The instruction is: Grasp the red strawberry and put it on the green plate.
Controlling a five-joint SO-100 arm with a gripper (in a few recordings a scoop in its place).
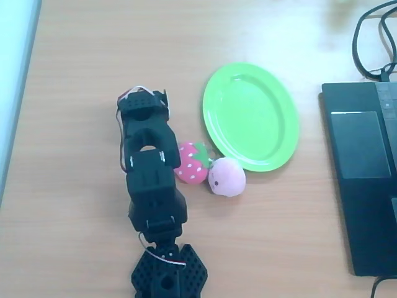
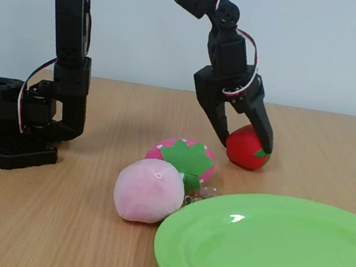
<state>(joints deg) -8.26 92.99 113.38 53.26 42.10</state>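
A light wooden table point(image 1: 74, 236) fills the overhead view, with a dark laptop point(image 1: 363, 174) and black cables point(image 1: 372, 43) at the right edge. Here the black arm point(image 1: 149, 174) lies over the pincer, so I cannot tell its opening from above. To the right of the arm, touching it, sits a pink strawberry with white dots point(image 1: 190, 162), then a pale pink round toy point(image 1: 226, 176), and further right the green plate point(image 1: 251, 116), an oval with raised rim.

In the fixed view, before a plain pale wall point(image 2: 322, 47), the pincer point(image 2: 246, 143) is down at the table, its two fingers spread a little and closing around the red strawberry point(image 2: 245, 149). This one is smooth, bright red, with a small green tip. The plate point(image 2: 267, 252) lies in front of the pincer, well apart. I see no readable writing.
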